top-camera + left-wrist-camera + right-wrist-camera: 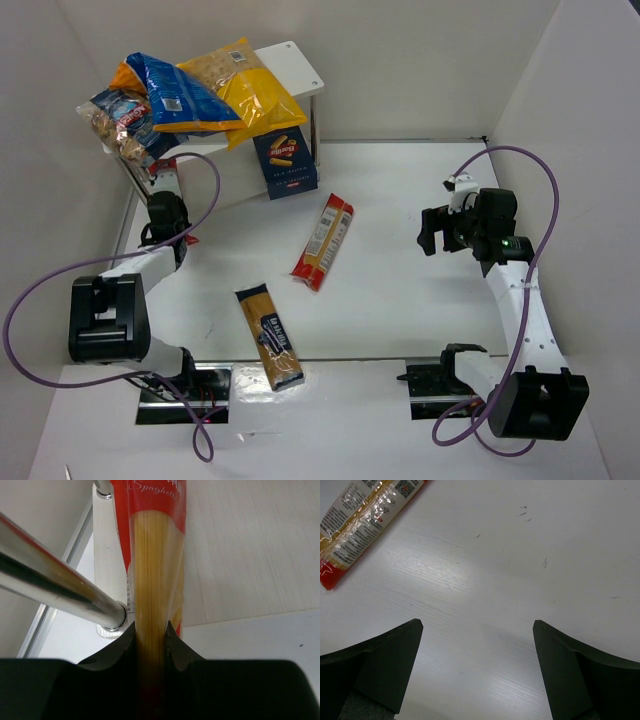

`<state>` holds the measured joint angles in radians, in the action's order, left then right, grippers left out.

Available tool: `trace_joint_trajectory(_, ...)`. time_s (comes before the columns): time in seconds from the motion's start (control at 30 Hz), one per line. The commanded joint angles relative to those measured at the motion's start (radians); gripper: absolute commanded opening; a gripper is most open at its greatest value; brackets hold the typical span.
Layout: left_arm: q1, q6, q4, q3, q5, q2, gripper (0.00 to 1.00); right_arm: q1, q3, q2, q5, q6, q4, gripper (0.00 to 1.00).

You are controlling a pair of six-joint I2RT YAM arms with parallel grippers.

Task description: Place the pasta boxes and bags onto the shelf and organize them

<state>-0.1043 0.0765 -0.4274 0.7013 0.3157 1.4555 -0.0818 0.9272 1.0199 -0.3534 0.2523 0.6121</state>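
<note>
left gripper point(151, 630): fingers clamped on the narrow sides of a red spaghetti bag point(155, 555), which runs lengthwise away from the wrist. grip sits at one end, so the far end is unsupported. a chrome leg point(60, 587) of the shelf point(295, 65) stands just left of the bag, near the worktop's far left corner.

right gripper point(477, 630): jaws wide apart, holding nothing, above bare worktop point(520, 555) near the right edge.

not yet shelved: second red spaghetti bag point(323, 241) flat at mid-worktop; clear spaghetti packet point(269, 336) flat towards the near edge. dark-blue box point(285, 162) stands upright at the shelf's front. blue bag point(175, 95) and yellow bag point(245, 85) lie heaped on the top board.

assessment: step in hand is feeding the held bag in under the top board. recommend a straight lengthwise feed, bag level, kept off the leg, released only once its full length rests on a surface. whether it touches the leg cannot be told.
</note>
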Motion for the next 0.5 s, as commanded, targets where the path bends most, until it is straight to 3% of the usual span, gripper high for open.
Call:
trace_joint_trajectory(0.0, -0.014, -0.02, -0.151, 0.049, 0.006, 0.016, 0.0, 0.002, -0.001, -0.003, 0.002, 0.008, -0.041, 1.0)
trace_joint_trajectory(0.47, -0.032, -0.029, -0.169, 0.098, 0.025, 0.068, 0.0, 0.002, -0.001, -0.003, 0.002, 0.008, -0.041, 1.0)
